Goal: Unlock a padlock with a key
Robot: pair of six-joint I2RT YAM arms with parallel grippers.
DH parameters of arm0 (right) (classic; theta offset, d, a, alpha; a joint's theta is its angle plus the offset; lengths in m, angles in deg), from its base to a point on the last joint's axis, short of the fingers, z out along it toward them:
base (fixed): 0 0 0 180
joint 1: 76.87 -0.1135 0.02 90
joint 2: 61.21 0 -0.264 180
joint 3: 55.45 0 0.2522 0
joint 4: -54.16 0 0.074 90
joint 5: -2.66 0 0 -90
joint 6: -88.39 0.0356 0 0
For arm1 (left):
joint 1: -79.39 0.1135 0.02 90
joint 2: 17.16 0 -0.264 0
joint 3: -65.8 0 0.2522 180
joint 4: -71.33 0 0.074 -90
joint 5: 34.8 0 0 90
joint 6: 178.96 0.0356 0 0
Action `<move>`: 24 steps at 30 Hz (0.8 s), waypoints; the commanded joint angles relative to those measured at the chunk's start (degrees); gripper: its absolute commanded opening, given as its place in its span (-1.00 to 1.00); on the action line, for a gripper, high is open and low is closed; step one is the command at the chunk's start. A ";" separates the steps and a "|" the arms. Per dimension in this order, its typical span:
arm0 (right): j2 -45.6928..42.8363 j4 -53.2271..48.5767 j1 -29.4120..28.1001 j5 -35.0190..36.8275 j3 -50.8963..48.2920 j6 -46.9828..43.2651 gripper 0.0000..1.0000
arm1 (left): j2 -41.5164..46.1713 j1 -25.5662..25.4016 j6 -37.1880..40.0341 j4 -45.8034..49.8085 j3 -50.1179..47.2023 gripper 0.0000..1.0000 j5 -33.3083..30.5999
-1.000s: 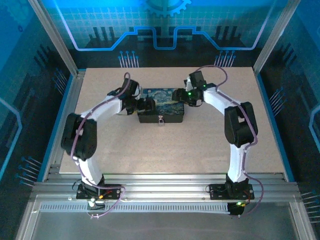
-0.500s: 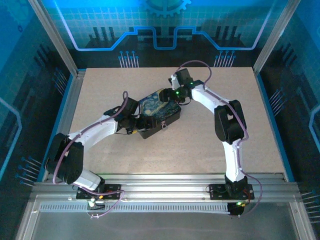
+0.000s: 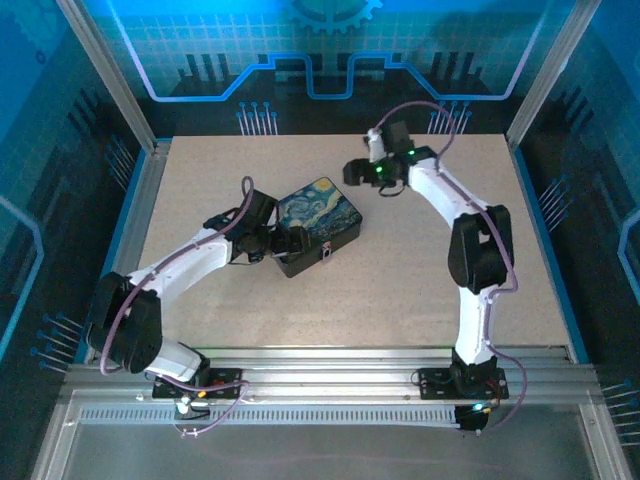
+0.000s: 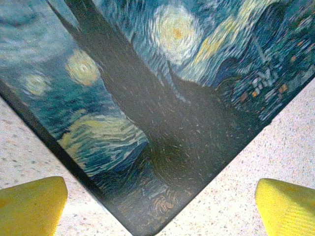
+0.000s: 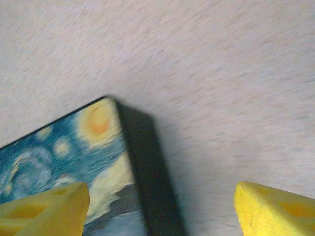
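Top view: box (image 3: 318, 218) sits skewed on table (image 3: 420, 300), padlock (image 3: 325, 253) hanging on its near side face (tiny, detail blurred). Now left gripper (image 4: 160, 210): spread wide, holding nothing, lid corner between yellow fingertips (image 4: 29, 204). And right gripper (image 5: 160, 209): wide too, empty, poised by box's far corner.

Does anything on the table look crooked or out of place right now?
The box sits skewed, its sides at an angle to the table edges. The padlock hangs on its front side. Nothing looks spilled or broken.
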 commanded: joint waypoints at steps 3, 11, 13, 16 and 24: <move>0.63 -8.16 6.29 13.55 3.10 0.24 0.20 | 3.61 0.71 3.27 5.58 4.21 0.98 -5.40; 9.70 -12.42 9.95 23.05 11.18 -5.00 0.00 | 2.85 1.44 4.55 9.05 9.09 0.98 -6.83; 12.21 -12.76 9.95 23.91 13.54 -5.94 0.00 | 2.72 1.51 5.18 10.22 10.84 0.98 -6.34; 16.03 -13.27 10.09 23.53 17.31 -6.82 0.00 | 2.91 1.55 6.11 11.67 13.12 0.98 -6.82; 25.19 -15.00 10.60 23.42 25.81 -9.04 0.05 | 2.68 1.57 7.76 13.34 16.96 0.98 -7.46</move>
